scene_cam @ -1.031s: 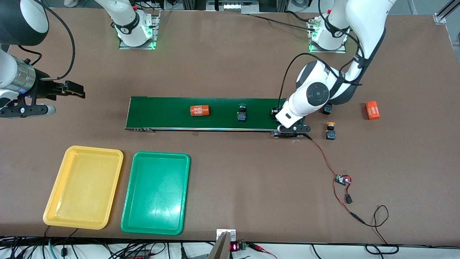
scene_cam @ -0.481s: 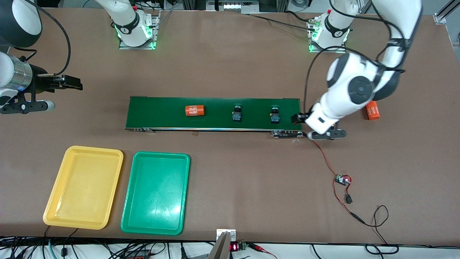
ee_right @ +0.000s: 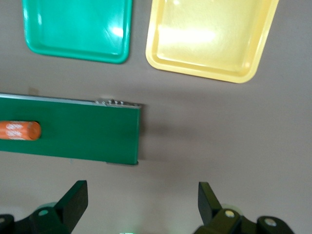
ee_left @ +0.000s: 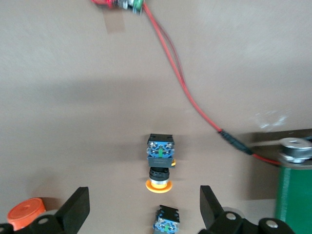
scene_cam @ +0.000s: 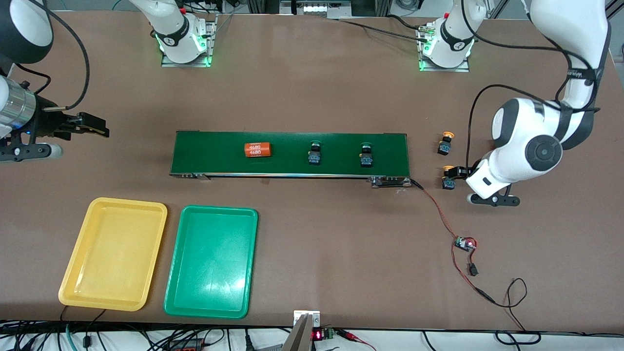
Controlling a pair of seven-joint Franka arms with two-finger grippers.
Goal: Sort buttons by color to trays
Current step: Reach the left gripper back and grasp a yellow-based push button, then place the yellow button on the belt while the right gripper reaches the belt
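Two green-capped buttons (scene_cam: 315, 153) (scene_cam: 366, 155) ride on the dark-green belt (scene_cam: 214, 153). Two yellow-capped buttons lie on the table off the belt's end, one nearer the front camera (scene_cam: 448, 178) (ee_left: 161, 163) and one farther (scene_cam: 444, 145) (ee_left: 166, 222). My left gripper (scene_cam: 460, 171) (ee_left: 144, 209) hangs open over these two, holding nothing. The yellow tray (scene_cam: 114, 253) (ee_right: 209, 39) and the green tray (scene_cam: 212, 261) (ee_right: 78, 29) lie side by side, both bare. My right gripper (scene_cam: 95, 126) (ee_right: 143, 202) waits open above the table past the belt's other end.
An orange cylinder marked 4680 (scene_cam: 257, 149) (ee_right: 19, 130) rides on the belt. Another orange cylinder (ee_left: 24, 214) lies beside the left gripper. A small circuit board (scene_cam: 465, 243) with red wires (ee_left: 185, 87) trails from the belt's end toward the front camera.
The left arm swung off the belt's end to over the yellow-capped buttons, leaving a green-capped button on the belt. Cylinder and green-capped buttons drifted toward the right arm's end.
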